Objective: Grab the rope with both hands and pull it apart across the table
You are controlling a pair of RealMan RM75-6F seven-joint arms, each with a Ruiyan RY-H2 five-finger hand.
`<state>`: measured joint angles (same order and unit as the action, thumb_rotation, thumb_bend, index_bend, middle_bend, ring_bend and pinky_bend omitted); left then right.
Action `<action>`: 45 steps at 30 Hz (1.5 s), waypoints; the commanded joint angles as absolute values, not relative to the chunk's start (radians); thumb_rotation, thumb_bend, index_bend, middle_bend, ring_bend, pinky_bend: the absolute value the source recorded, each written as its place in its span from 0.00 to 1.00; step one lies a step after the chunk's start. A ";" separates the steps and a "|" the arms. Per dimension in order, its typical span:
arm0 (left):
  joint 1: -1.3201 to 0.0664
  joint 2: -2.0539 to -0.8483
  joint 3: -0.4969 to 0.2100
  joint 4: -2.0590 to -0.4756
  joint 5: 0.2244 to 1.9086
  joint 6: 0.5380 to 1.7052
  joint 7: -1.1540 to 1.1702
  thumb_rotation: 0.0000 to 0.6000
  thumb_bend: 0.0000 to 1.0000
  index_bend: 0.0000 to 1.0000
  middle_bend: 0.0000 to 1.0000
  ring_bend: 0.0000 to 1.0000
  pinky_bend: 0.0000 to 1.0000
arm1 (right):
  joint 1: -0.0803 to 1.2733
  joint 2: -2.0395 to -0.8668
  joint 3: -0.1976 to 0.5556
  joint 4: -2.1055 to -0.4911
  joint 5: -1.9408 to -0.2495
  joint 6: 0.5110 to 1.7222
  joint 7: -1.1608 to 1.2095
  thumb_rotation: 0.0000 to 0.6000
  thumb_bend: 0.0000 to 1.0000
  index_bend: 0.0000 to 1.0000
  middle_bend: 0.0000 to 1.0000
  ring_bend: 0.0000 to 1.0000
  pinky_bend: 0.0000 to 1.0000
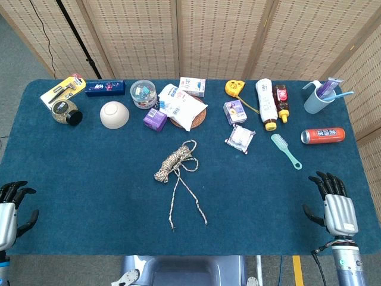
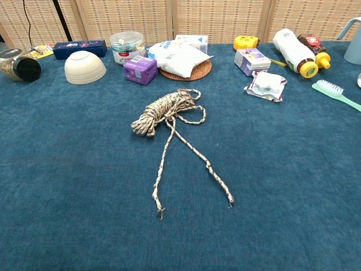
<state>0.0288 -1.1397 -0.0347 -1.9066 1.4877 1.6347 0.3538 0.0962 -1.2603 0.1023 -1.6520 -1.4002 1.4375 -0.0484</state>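
A beige braided rope (image 1: pixel 174 162) lies coiled in a bundle near the middle of the blue table, with two loose ends trailing toward the front edge. The chest view shows the rope (image 2: pixel 163 109) from closer, its ends splayed apart. My left hand (image 1: pixel 12 208) hovers at the front left corner, fingers spread and holding nothing. At the front right corner my right hand (image 1: pixel 334 205) is likewise spread and free of any object. Both hands are far from the rope. Neither hand appears in the chest view.
Along the back stand a jar (image 1: pixel 64 112), an upturned bowl (image 1: pixel 114 114), a purple box (image 1: pixel 155 120), a white pouch on a woven mat (image 1: pixel 183 106), bottles (image 1: pixel 266 102), a cup (image 1: pixel 318 97), a red can (image 1: pixel 322 136) and a green brush (image 1: pixel 286 150).
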 commanded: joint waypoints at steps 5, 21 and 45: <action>0.033 -1.142 -0.029 -1.899 1.482 1.628 0.347 1.00 0.28 0.37 0.26 0.17 0.02 | 0.101 -1.258 0.097 -1.659 -1.399 1.423 -0.054 1.00 0.34 0.19 0.11 0.05 0.06; 0.017 -1.157 -0.050 -1.885 1.480 1.617 0.346 1.00 0.28 0.37 0.26 0.17 0.02 | 0.094 -1.254 0.099 -1.664 -1.393 1.434 -0.057 1.00 0.34 0.20 0.12 0.05 0.06; 0.000 -1.109 -0.065 -1.911 1.459 1.589 0.339 1.00 0.28 0.37 0.24 0.17 0.02 | 0.166 -1.222 0.101 -1.687 -1.442 1.332 0.047 1.00 0.34 0.22 0.14 0.08 0.06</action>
